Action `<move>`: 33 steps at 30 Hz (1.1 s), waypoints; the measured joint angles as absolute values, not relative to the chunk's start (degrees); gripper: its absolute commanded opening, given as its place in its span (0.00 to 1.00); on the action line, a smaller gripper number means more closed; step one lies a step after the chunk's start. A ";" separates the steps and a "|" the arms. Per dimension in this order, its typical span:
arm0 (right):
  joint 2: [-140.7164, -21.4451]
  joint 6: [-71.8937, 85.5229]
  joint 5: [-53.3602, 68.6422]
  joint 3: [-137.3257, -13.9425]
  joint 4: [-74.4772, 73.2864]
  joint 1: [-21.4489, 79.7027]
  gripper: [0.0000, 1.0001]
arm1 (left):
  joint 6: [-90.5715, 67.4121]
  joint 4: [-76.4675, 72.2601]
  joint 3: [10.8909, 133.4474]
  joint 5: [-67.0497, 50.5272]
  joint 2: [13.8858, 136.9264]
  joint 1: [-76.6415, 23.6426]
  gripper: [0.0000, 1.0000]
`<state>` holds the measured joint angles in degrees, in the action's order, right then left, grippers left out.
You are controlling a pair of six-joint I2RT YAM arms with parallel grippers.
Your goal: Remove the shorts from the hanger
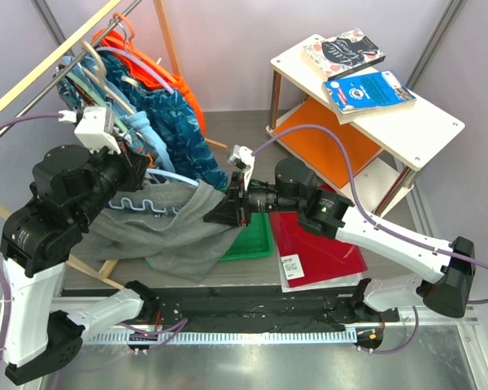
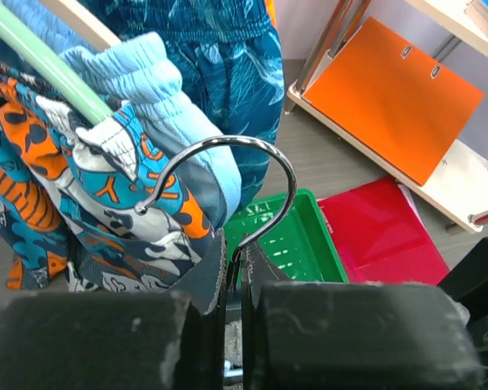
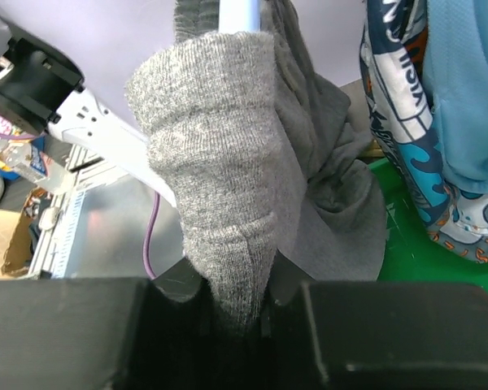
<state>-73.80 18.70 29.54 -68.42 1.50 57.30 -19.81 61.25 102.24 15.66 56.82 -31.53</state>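
The grey shorts (image 1: 179, 236) hang over a pale blue hanger (image 1: 175, 176) and droop toward the table. My left gripper (image 1: 144, 172) is shut on the hanger's metal hook (image 2: 289, 183), which curls up from between the jaws (image 2: 234, 252). My right gripper (image 1: 228, 213) is shut on a bunched edge of the grey shorts (image 3: 220, 162), the cloth pinched between the jaws (image 3: 237, 313). The hanger's bar (image 3: 240, 12) shows at the top of the right wrist view. The cartoon-print shorts (image 2: 106, 203) hang on the rack just beyond the hook and also show in the right wrist view (image 3: 398, 154).
A clothes rack with a wooden rail (image 1: 65, 49) holds several garments at the back left. A green tray (image 1: 256, 240) and a red folder (image 1: 325, 244) lie under the right arm. A wooden shelf (image 1: 415, 130) with books and an orange panel (image 1: 325, 138) stands at the back right.
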 measured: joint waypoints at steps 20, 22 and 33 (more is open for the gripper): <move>-65.67 30.06 -5.58 -76.69 -19.64 57.41 0.90 | -20.73 41.76 89.60 25.98 46.28 -31.48 0.00; -66.22 30.55 -7.99 -80.62 -22.59 57.39 0.88 | -20.71 41.74 88.36 26.15 46.76 -31.48 0.00; -78.96 30.37 -8.10 -97.25 -29.61 59.48 0.79 | -22.52 41.36 80.60 29.43 45.74 -31.48 0.00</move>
<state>-78.96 30.37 -8.10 -97.25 -29.61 59.48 -22.52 41.36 80.60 29.43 45.74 -31.48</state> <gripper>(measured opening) 0.817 0.023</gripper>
